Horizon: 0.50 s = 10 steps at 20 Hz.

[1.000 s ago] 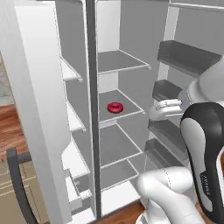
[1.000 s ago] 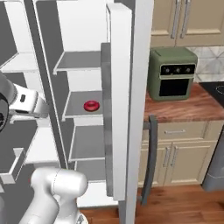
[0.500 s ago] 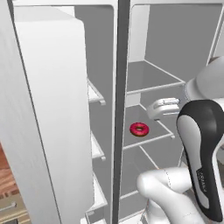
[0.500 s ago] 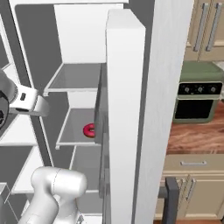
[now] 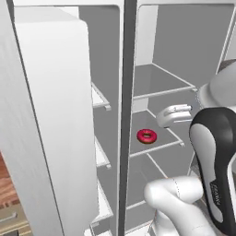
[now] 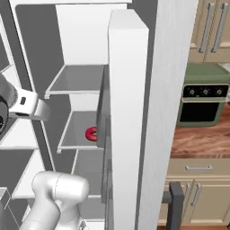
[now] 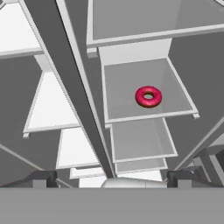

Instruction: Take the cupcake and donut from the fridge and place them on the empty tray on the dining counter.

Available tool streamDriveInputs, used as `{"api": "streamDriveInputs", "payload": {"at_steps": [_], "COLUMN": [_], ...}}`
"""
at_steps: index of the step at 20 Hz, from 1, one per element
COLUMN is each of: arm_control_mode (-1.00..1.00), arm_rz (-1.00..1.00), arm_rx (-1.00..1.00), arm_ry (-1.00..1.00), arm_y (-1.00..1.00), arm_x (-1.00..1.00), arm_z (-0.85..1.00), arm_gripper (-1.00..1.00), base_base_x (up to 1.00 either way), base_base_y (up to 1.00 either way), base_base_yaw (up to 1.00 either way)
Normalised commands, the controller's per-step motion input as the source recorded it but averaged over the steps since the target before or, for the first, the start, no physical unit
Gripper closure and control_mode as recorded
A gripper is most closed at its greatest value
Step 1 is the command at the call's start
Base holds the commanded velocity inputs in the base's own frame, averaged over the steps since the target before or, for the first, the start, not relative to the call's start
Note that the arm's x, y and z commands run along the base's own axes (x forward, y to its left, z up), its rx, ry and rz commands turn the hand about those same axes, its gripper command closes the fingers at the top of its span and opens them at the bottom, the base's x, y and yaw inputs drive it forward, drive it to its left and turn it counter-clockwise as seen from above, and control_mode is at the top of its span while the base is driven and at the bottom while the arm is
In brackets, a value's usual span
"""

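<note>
Pink-red and glossy, the donut lies flat on a middle shelf in the right half of the open fridge. My fingers are spread wide, holding nothing, well short of it.

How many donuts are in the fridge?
1. The pink donut lies alone on a middle shelf in the right half of the open fridge. The door and shelves hide some corners, so another treat could be out of sight.

pink donut flat, open fridge shelf
</note>
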Motion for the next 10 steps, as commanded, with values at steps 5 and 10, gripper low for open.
{"api": "streamDriveInputs", "payload": {"at_steps": [5,10], "arm_control_mode": [1.00,-1.00], "arm_rz": [0.00,0.07], "arm_rx": [0.00,0.06], "arm_ry": [0.00,0.07], "arm_y": [0.00,-0.24], "arm_x": [0.00,0.92], "arm_z": [0.00,-0.44], "arm_gripper": [-1.00,-1.00], "base_base_x": [1.00,0.00], "base_base_y": [-0.28,0.00], "base_base_yaw": [0.23,0.00]}}
